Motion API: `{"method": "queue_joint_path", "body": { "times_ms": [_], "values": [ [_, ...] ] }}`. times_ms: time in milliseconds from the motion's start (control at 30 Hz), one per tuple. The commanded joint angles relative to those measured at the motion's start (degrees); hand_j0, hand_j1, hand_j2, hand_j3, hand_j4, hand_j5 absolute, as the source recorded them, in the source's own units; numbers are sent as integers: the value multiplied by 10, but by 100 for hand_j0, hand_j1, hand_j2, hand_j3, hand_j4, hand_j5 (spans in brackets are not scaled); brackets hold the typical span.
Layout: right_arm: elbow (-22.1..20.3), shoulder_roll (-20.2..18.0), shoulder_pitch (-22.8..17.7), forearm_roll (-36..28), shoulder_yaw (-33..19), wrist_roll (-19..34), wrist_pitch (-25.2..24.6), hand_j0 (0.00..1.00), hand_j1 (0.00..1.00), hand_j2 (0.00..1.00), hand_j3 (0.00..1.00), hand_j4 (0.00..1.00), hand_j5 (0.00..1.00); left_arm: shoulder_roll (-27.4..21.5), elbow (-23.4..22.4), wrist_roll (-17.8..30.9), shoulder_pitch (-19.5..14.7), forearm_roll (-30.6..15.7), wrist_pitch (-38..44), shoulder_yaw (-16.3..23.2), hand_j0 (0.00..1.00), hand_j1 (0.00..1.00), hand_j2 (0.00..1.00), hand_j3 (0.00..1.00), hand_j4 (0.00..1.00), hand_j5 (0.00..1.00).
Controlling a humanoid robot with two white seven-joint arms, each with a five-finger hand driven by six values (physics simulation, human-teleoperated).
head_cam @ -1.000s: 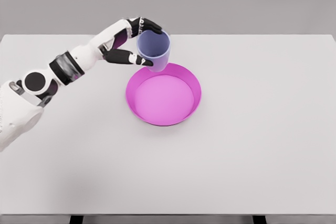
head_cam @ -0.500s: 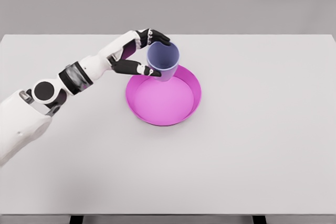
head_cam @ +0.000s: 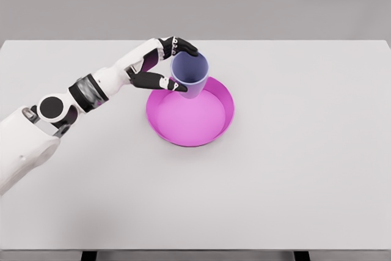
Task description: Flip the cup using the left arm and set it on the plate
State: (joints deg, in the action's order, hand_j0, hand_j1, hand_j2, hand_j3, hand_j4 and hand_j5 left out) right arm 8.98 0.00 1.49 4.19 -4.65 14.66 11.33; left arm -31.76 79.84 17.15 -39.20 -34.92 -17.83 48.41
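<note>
A lavender-blue cup [head_cam: 190, 75] is held upright with its mouth up, over the middle of the far rim of the magenta plate [head_cam: 211, 132]. My left hand [head_cam: 173, 65] is shut on the cup from its left side, thumb in front and fingers behind the rim. Whether the cup's base touches the plate I cannot tell. The left arm reaches in from the lower left. The right arm is out of view.
The white table [head_cam: 305, 151] spreads around the plate, its front edge running along the bottom of the view. A grey wall stands behind the table's far edge.
The left hand carried the cup to the right and slightly down, from beyond the plate's far left edge to over its rim. In the last half second it hardly moved.
</note>
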Motion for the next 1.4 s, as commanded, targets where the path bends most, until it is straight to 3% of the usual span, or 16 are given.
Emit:
{"method": "queue_joint_path", "body": {
  "times_ms": [0,333,1100,1267,1367],
  "values": [
    [0,0,0,0,0,0,0,100,100,100,100,100,100,-1,0,0,0,-14,8,1,66,66,66,66,66,66],
    [0,0,0,0,0,0,0,100,100,100,100,100,100,-3,1,1,5,-57,27,10,67,67,67,67,67,67],
    [0,0,0,0,0,0,0,100,100,100,100,100,100,22,-26,0,25,-20,44,11,68,68,68,68,68,68],
    [0,0,0,0,0,0,0,100,100,100,100,100,100,22,-24,-1,25,-20,44,10,87,87,87,87,87,87],
    [0,0,0,0,0,0,0,100,100,100,100,100,100,22,-24,0,25,-20,43,10,91,91,91,91,91,91]
  ]
}}
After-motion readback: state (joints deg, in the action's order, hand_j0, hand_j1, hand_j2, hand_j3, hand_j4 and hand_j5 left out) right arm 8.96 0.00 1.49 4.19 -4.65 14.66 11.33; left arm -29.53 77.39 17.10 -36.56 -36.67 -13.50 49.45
